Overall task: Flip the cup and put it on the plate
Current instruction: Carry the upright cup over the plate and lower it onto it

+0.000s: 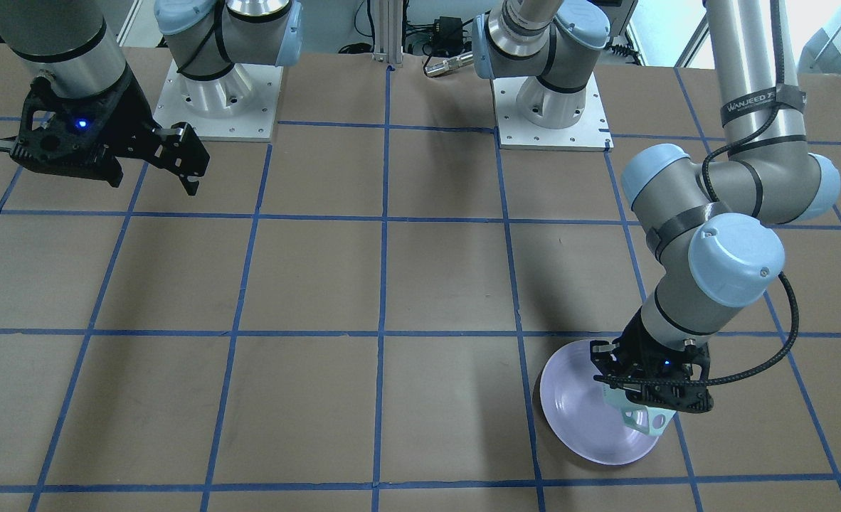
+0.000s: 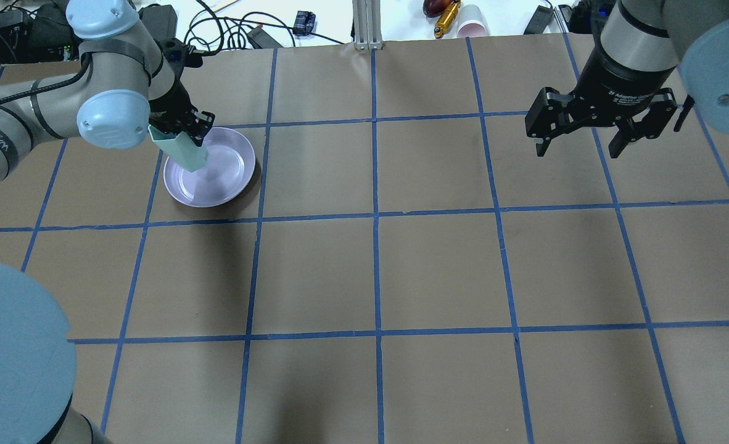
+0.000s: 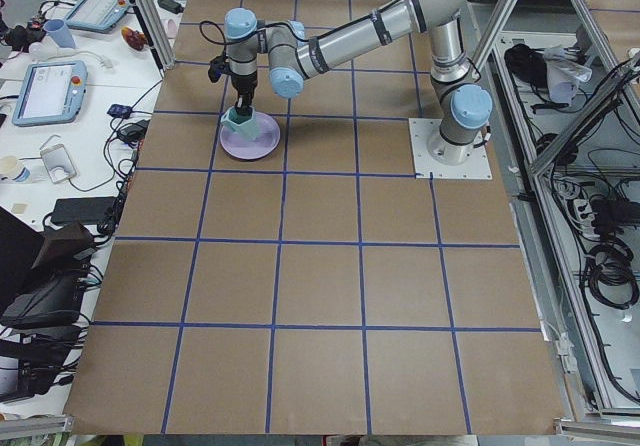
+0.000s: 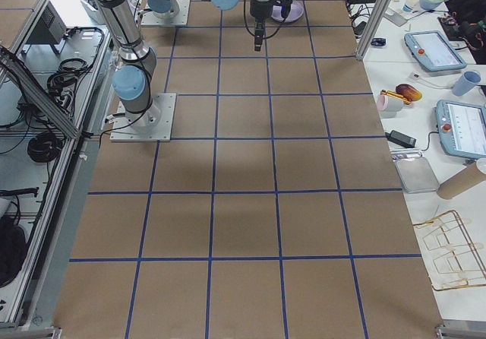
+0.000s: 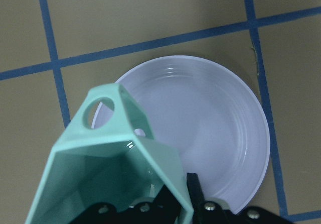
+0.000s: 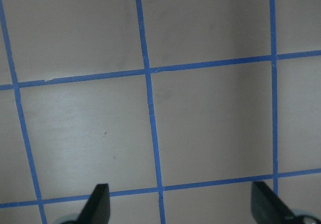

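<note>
Cup (image 5: 110, 158) is what your left gripper (image 2: 181, 131) has pinched, the jaws pressed together on one wall at the rim. You can see a black finger (image 5: 193, 194) against the cup's outer face at the bottom of the left wrist view. The mouth faces up toward the wrist camera, so you look straight down into the mint-green hollow. The angular handle (image 5: 103, 111), with its round hole, points away from the clamped side. From overhead, the cup hangs tilted below the gripper, over the side of the plate (image 2: 216, 179) nearest the left arm. In the front-facing view, the handle juts out past the black gripper body above the plate's rim. You cannot tell from these views whether the cup's base touches the plate or hangs just above it. The lavender plate lies flat on the brown-papered table (image 2: 438, 271), inside one square of the blue tape grid, and its ringed bottom shows bare beside the cup. Well apart, across the table, your right gripper (image 2: 577, 148) hangs in the air with its fingers spread wide and nothing between them. Its wrist view shows only taped paper below the two fingertips (image 6: 98, 204).
</note>
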Tool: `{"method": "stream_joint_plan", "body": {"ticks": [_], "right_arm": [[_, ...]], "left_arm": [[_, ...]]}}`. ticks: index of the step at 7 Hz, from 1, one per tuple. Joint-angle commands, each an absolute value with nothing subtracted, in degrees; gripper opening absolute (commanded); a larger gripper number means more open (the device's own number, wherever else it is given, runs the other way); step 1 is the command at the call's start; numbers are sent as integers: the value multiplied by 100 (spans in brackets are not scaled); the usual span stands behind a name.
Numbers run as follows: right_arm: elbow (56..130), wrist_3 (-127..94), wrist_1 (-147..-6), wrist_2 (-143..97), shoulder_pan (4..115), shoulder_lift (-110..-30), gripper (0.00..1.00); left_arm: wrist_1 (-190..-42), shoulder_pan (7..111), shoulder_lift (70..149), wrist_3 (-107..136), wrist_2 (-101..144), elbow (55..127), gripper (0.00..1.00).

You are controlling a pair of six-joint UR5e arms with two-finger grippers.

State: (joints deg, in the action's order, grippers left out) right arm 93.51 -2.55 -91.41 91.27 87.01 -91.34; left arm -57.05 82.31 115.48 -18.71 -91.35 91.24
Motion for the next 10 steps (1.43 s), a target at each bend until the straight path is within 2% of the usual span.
{"method": "stream_joint_plan", "body": {"ticks": [1, 3, 5, 8, 10], "right_arm": [[9352, -255, -9141, 9132, 8701, -9132, 100], [9352, -255, -9141, 9123, 8701, -9141, 100], [9352, -255, -9141, 9123, 8701, -9132, 100], [9351, -255, -9141, 9123, 8701, -9141, 100], [9352, -255, -9141, 9123, 8701, -9132, 100]], "left_arm": [[-5590, 8305, 11680, -1846, -9132, 9167, 0], [-5590, 8341, 11724, -1854, -9123, 9176, 0], [-5599, 8332, 11742, -1759, -9123, 9167, 99], [-5947, 8367, 11349, -1749, -9149, 9097, 100], [-7069, 8358, 10848, -1688, -9245, 8721, 100]]}}
